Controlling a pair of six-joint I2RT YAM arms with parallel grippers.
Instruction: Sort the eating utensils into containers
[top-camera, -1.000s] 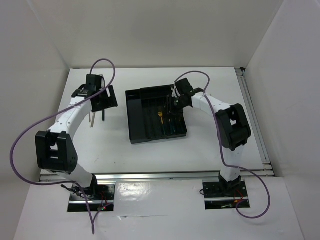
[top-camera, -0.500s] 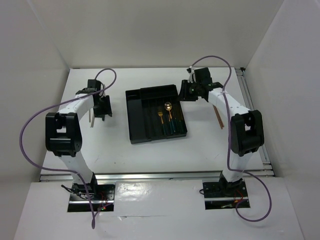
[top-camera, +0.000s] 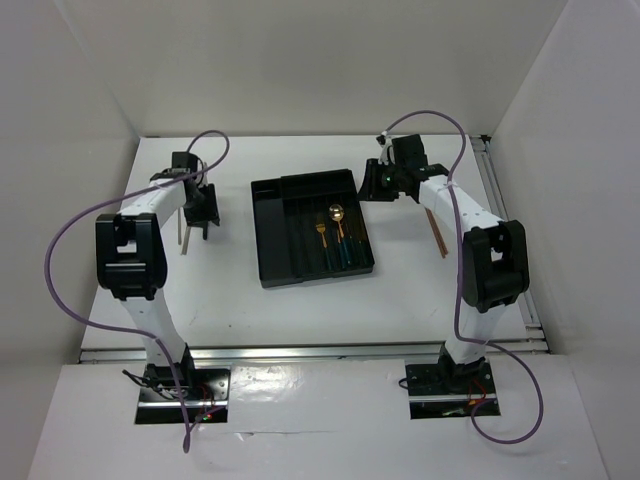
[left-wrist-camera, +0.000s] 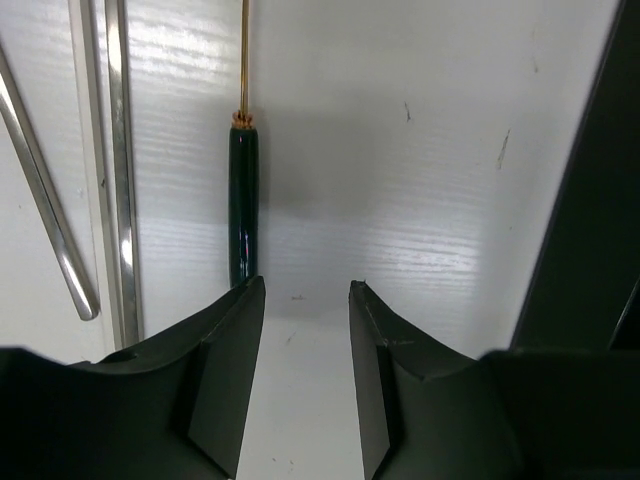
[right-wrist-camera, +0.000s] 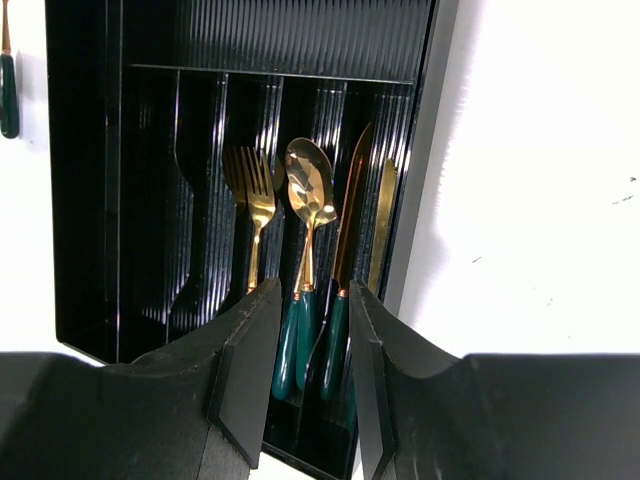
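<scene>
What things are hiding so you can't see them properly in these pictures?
- Left wrist view: the green-handled utensil has its head cut off by the top edge, so I cannot tell if it is a spoon or a fork.
- Right wrist view: the handle end of the fork is hidden behind the right gripper.
- Top view: the copper chopsticks are too thin and small to count.
</scene>
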